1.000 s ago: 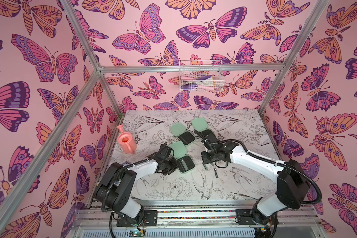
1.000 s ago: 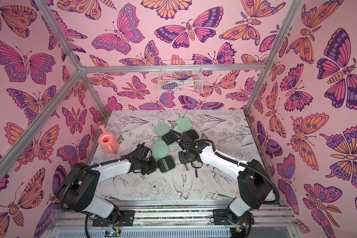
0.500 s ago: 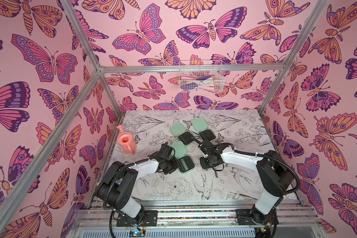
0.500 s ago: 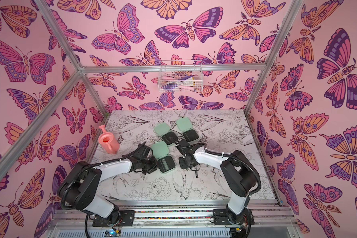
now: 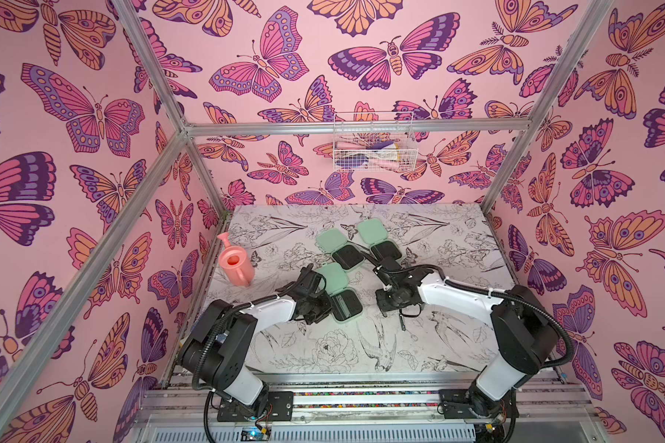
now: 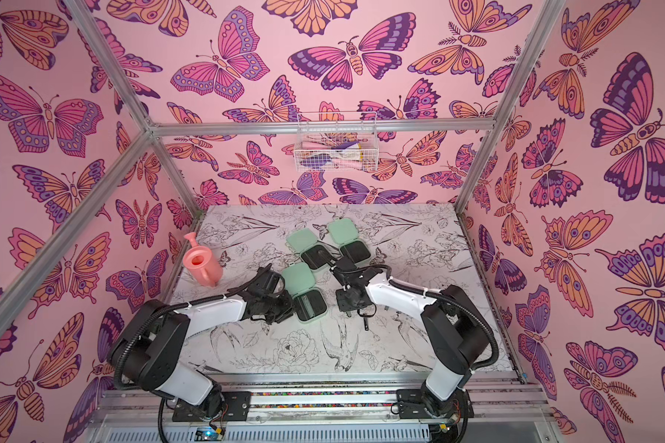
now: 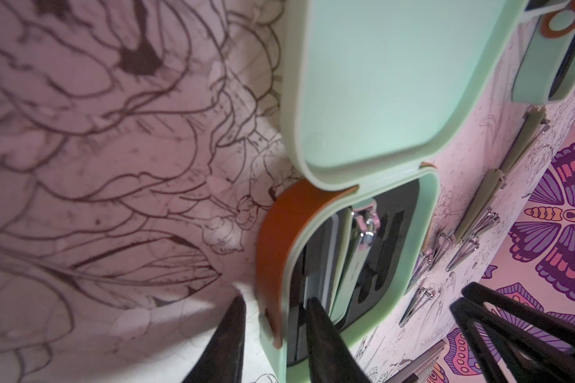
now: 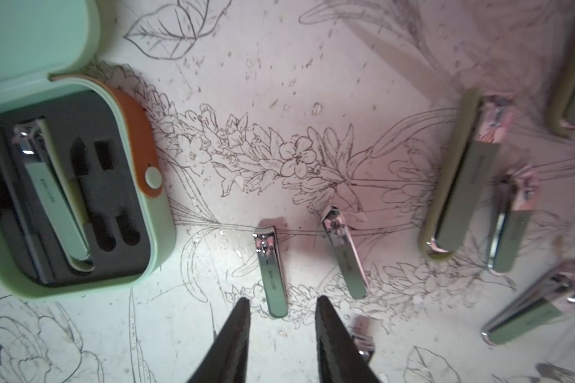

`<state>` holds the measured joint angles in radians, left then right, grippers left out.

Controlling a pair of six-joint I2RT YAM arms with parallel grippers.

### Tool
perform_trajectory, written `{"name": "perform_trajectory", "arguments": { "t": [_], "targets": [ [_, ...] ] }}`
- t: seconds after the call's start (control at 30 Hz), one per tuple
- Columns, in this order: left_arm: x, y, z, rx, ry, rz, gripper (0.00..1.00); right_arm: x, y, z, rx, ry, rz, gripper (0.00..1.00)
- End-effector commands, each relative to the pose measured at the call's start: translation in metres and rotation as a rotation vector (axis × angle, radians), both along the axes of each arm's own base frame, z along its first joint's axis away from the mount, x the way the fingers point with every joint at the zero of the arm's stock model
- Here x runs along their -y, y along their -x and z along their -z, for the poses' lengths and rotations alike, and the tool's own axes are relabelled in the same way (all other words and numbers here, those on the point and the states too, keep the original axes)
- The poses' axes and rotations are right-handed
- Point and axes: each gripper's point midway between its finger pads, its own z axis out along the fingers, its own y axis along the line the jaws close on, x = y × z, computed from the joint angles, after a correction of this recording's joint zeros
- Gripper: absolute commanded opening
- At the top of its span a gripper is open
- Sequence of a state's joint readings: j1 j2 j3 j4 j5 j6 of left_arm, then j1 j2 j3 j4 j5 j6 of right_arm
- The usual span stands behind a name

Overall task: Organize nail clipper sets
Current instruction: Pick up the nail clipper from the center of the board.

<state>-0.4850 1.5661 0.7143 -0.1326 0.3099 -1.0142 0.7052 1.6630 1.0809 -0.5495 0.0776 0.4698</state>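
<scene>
Straddling the side wall of the nearest open green case [image 7: 379, 83] with the left claw [image 7: 276, 300] part open, with a clipper [image 7: 362, 238] seated inside. Hovering just right of that, over a small loose clipper [image 8: 271, 268] on the worktop [image 8: 279, 99], with the right claw [image 8: 283, 301] spread apart, tips flanking its end.

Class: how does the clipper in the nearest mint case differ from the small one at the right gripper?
The cased clipper sits in black foam; the small clipper lies loose on the table. The cased clipper looks longer than the small clipper. Both: shiny heads, green levers.
</scene>
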Motion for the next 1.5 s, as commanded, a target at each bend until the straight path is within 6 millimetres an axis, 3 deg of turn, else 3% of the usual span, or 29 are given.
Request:
{"name": "perform_trajectory", "arguments": {
  "t": [0.0, 0.3, 0.83, 0.97, 1.1, 1.47],
  "targets": [
    [-0.011, 0.014, 0.014, -0.054, -0.058, -0.007, 0.34, 0.019, -0.010, -0.018, 0.013, 0.011, 0.018, 0.36],
    [-0.017, 0.023, 0.013, -0.057, -0.061, -0.016, 0.34, 0.030, -0.017, -0.028, 0.017, -0.044, -0.039, 0.36],
    [-0.016, 0.021, 0.009, -0.049, -0.063, -0.016, 0.34, 0.027, -0.018, 0.012, -0.039, -0.018, -0.052, 0.29],
    [-0.016, 0.021, 0.010, -0.052, -0.064, -0.016, 0.34, 0.025, -0.014, 0.022, -0.065, -0.018, -0.059, 0.32],
    [-0.016, 0.020, 0.009, -0.048, -0.066, -0.017, 0.34, 0.026, -0.014, 0.028, -0.079, -0.008, -0.059, 0.36],
    [-0.016, 0.019, 0.009, -0.048, -0.064, -0.015, 0.34, 0.024, -0.018, 0.039, -0.091, 0.006, -0.054, 0.31]
  ]
}}
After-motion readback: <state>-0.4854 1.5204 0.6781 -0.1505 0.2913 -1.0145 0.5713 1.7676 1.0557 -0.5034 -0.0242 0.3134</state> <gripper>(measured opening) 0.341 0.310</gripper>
